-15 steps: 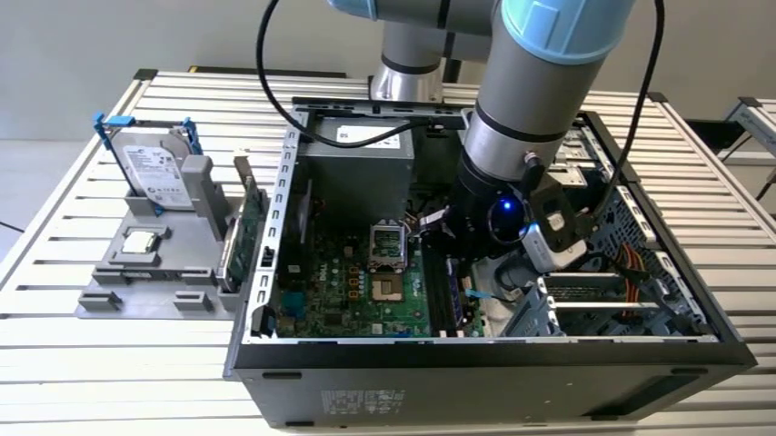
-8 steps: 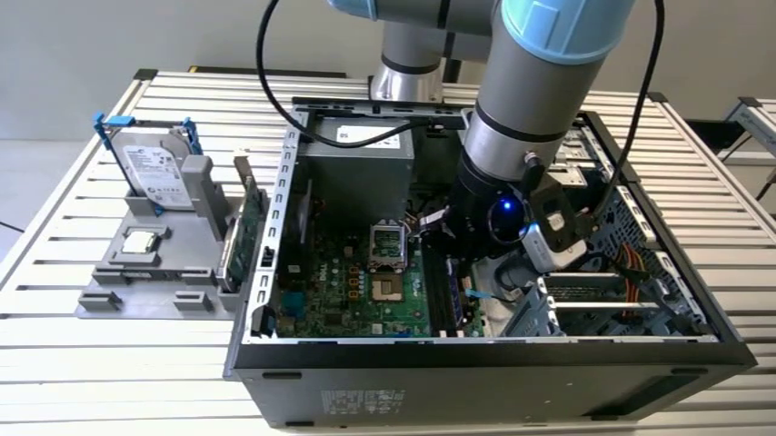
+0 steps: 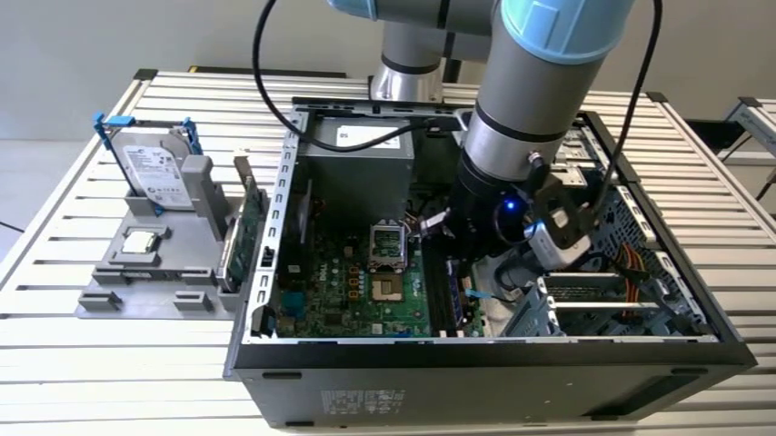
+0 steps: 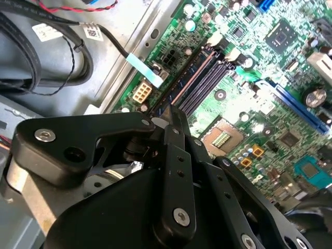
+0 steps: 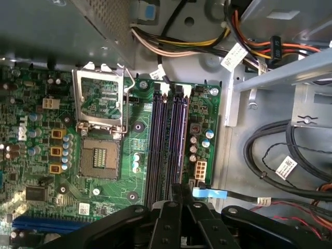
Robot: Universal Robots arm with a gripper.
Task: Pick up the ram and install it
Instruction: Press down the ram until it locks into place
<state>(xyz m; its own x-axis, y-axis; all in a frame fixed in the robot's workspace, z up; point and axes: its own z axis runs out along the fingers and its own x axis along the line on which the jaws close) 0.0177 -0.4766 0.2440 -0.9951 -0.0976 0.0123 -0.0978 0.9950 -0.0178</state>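
Dark-blue and thin, what seems the ram [image 4: 182,79] is seen edge-on in a memory slot, just beneath the narrowly drawn-together claw [image 4: 170,115].

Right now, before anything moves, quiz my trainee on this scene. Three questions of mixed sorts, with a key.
1. True or false: the claw is inside the open computer case.
2. What stands upright in the grey holder at the exterior view's left? A) a hard drive with blue clips B) a keyboard C) a fan
3. Fill in: in the first wrist view, the claw's tip is over the ____ beside the processor socket.

Key: 1 true; 2 A; 3 memory slots.
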